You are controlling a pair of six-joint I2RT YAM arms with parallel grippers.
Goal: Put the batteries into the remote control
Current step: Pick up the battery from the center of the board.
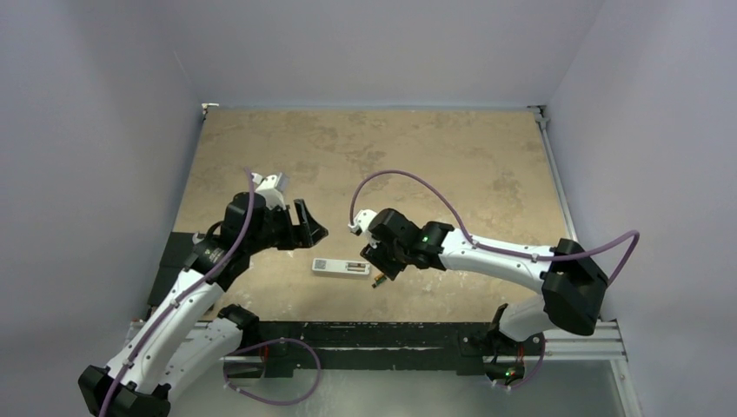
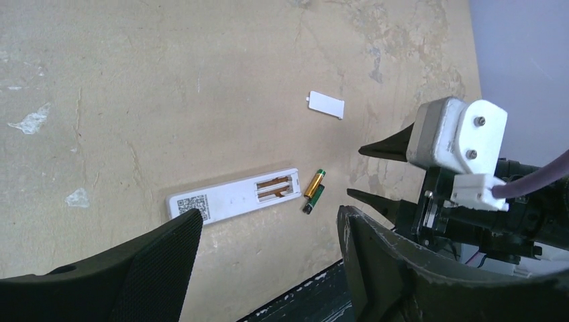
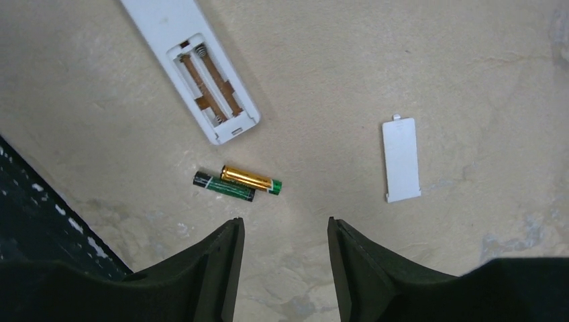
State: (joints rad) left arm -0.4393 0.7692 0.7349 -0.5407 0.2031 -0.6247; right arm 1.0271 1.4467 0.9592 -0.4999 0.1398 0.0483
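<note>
**Two arms, no battery loaded.** On the tan counter (image 1: 391, 156) I am holding my right claw low over the job and my left one higher, and neither is carrying anything. My left claw (image 2: 268, 221) is hanging wide apart above the label end of the remote (image 3: 194, 60). The remote is lying face down near the counter's front edge, with its battery bay (image 3: 208, 84) showing bare, copper strips and springs uncovered. My right claw (image 3: 285, 228) is hovering with its jaws spread apart and nothing between them, looking down on the two batteries (image 3: 236, 182). The white cover (image 3: 401, 159) is lying flat, well apart from the remote.

The batteries are resting on the counter just beside the remote's open end, between it and the dark front edge. One is gold and one dark green, and they are touching along their sides, slightly staggered.

That pairing is where I am expecting trouble. Closing on one is likely to catch or nudge its neighbour, and either thin cylinder could go rolling toward the front edge nearby. If I am pinching both together, neither will be fitting its slot. Nothing is steadying the remote, so pushing a battery against a spring may be sliding the whole bar away unless my left claw is bracing it. I am also risking seating a battery the wrong way round, since the bay's polarity marks are too small to read.
</note>
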